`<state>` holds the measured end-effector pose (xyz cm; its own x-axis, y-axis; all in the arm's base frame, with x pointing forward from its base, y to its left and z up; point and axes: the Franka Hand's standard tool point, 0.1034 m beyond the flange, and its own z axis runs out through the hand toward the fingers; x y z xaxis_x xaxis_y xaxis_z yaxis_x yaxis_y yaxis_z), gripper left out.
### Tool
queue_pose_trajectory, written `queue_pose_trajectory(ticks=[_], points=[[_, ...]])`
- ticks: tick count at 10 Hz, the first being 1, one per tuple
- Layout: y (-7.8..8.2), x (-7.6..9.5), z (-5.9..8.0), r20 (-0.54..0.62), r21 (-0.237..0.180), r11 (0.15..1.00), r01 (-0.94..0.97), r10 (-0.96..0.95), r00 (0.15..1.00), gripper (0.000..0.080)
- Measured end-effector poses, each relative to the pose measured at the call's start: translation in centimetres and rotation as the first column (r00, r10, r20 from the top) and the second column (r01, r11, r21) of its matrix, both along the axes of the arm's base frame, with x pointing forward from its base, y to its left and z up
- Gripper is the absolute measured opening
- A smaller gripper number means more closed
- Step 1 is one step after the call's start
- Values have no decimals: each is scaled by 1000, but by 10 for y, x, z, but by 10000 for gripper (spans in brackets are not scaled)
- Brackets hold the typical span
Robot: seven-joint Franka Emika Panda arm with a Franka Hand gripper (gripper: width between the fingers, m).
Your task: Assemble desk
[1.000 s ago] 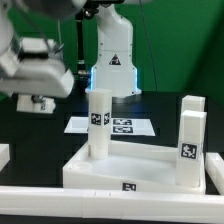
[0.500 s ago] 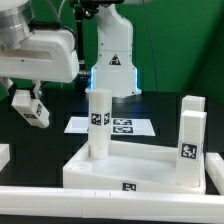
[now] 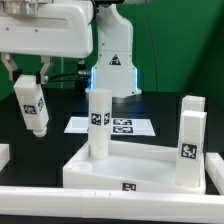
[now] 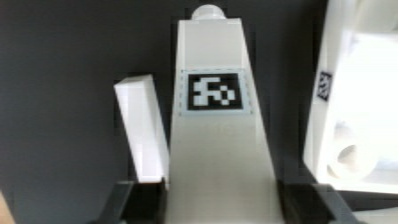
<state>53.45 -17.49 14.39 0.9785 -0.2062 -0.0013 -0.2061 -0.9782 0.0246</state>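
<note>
**Leg block gripped above the table**

The pincer (image 3: pixel 30 78) is clamped on a white square-section leg block (image 3: pixel 31 108), which hangs upright with a black-and-white tag on its face, clear of the black table (image 3: pixel 50 140). The rimmed desk top (image 3: pixel 140 166) lies nearby with three legs (image 3: pixel 98 122) standing in it.

we see the marker board (image 3: pixel 113 126) lying flat on the black table (image 3: pixel 50 150), a thin white sheet printed with black square tags. behind it hangs a green backdrop (image 3: pixel 180 45), and a white bar (image 3: pixel 80 196) runs across the front edge of the exterior view.
</note>
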Motion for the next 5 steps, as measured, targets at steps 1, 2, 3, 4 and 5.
queue_pose_trajectory(ticks=[1, 2, 3, 4, 5], points=[[-2, -1, -2, 35, -18, 1000, 2, -1, 999, 290], [-3, 8, 3, 112, -47, 999, 6, 0, 994, 290], [9, 14, 11, 185, -65, 998, -4, 16, 983, 290], [24, 16, 16, 170, -40, 999, -2, 9, 985, 290], [32, 23, 20, 181, -37, 999, 3, 4, 984, 290]])
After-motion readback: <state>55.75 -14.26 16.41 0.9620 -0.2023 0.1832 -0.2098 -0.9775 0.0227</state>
